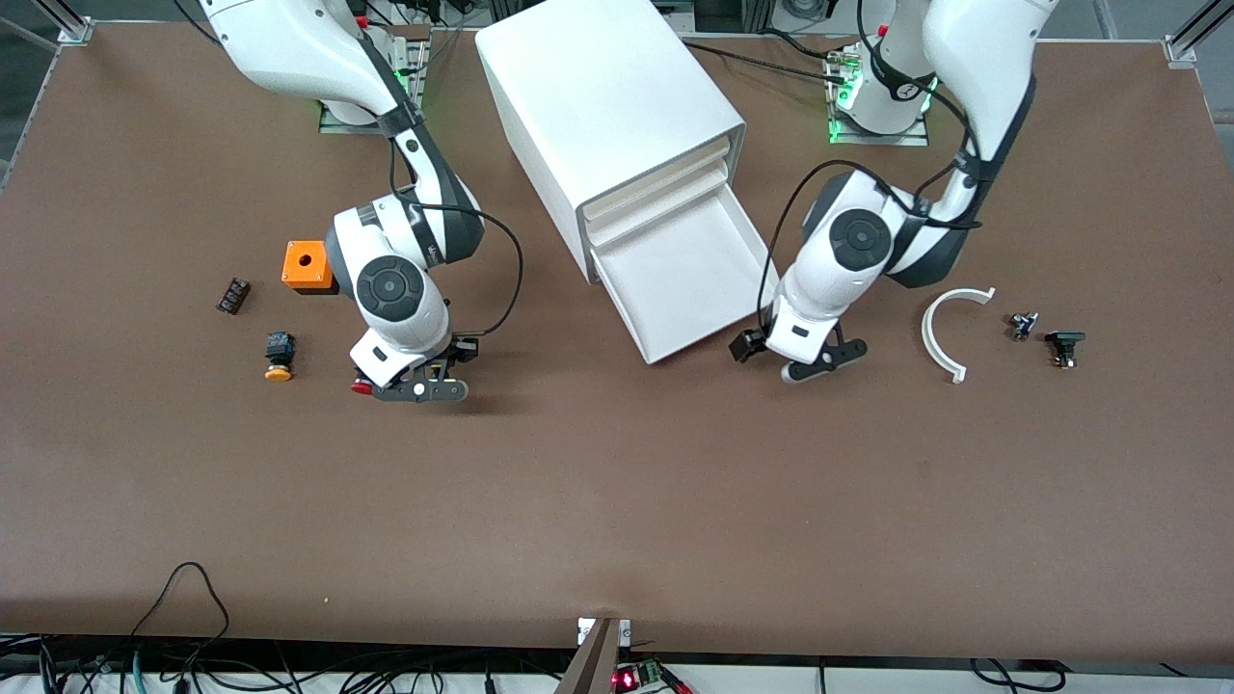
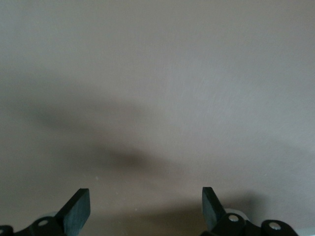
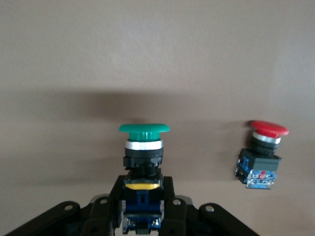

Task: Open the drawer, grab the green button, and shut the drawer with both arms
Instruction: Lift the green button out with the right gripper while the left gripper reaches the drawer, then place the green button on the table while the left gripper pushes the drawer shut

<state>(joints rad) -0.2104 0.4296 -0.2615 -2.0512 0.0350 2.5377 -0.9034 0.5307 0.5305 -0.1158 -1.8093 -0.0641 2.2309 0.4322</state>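
The lowermost drawer (image 1: 680, 284) of the white cabinet (image 1: 607, 106) is pulled out, and its tray shows nothing inside. My right gripper (image 1: 421, 387) is low over the table toward the right arm's end. In the right wrist view my right gripper (image 3: 142, 194) is shut on the black-and-blue body of the green-capped button (image 3: 143, 130). In the front view the gripper hides this button. My left gripper (image 1: 818, 362) hangs open and empty over bare table beside the open drawer's front corner. Its fingers (image 2: 78, 206) stand wide apart around nothing in the left wrist view.
A red-capped button (image 3: 261, 155) stands on the table beside the right gripper, its cap also showing in the front view (image 1: 362, 387). A yellow-capped button (image 1: 279, 357), an orange box (image 1: 308, 267) and a small dark part (image 1: 232, 295) lie nearby. A white curved piece (image 1: 950, 333) and small parts (image 1: 1064, 345) lie toward the left arm's end.
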